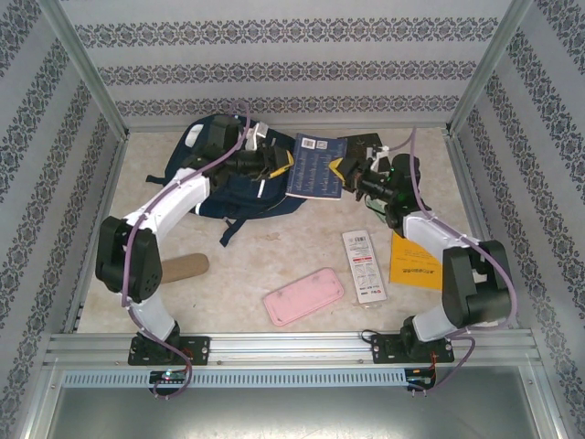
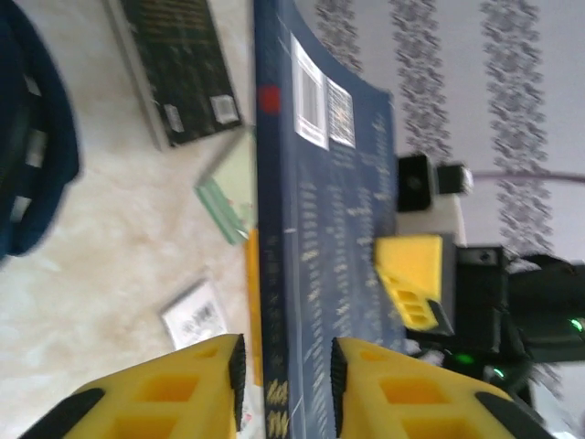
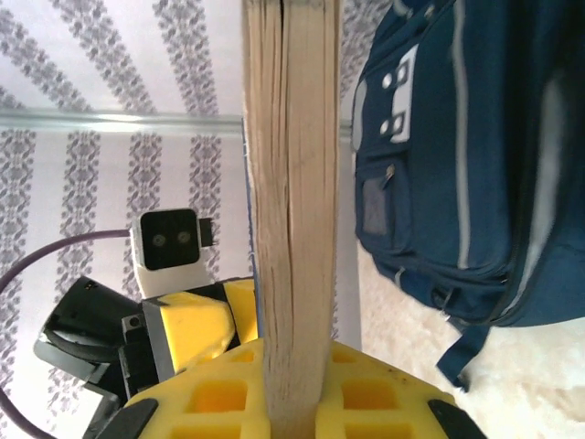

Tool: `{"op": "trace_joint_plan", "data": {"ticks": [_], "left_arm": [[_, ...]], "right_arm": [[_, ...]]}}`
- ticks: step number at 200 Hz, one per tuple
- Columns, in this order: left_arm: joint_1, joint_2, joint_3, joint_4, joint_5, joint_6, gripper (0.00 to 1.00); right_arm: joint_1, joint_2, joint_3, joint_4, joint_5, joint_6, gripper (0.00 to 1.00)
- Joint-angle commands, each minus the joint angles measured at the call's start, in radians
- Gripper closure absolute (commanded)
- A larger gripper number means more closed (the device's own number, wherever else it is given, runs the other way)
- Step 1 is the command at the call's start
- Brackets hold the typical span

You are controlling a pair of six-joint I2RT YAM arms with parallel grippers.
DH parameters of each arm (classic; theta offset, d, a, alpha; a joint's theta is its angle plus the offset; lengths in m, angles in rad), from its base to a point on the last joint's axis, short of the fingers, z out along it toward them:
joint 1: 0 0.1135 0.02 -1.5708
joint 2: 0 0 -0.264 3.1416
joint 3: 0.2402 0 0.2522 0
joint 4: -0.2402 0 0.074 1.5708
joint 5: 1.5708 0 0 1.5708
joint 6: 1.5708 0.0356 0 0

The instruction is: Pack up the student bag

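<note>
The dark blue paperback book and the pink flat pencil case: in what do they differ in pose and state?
The dark blue paperback book is clamped in the right gripper; the pink flat pencil case lies free on the table. The book is beside the navy backpack, far from the arm bases; the pencil case is near them. Both are flat, rectangular and outside the backpack.
</note>
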Motion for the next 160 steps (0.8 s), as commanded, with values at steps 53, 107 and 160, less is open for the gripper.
{"op": "trace_joint_plan", "data": {"ticks": [53, 107, 160], "left_arm": [[-0.097, 0.323, 0.437, -0.574, -0.686, 0.459, 0.55], [-0.167, 0.554, 0.672, -0.704, -1.012, 0.566, 0.51], [-0.173, 0.677, 0.768, -0.738, -1.057, 0.597, 0.44]], "right_arm": [[-0.050, -0.161, -0.050, -0.200, 0.096, -0.182, 1.00], [-0.059, -0.216, -0.076, -0.264, 0.105, -0.208, 1.00], [-0.061, -0.238, -0.092, -0.291, 0.109, -0.219, 1.00]]}}
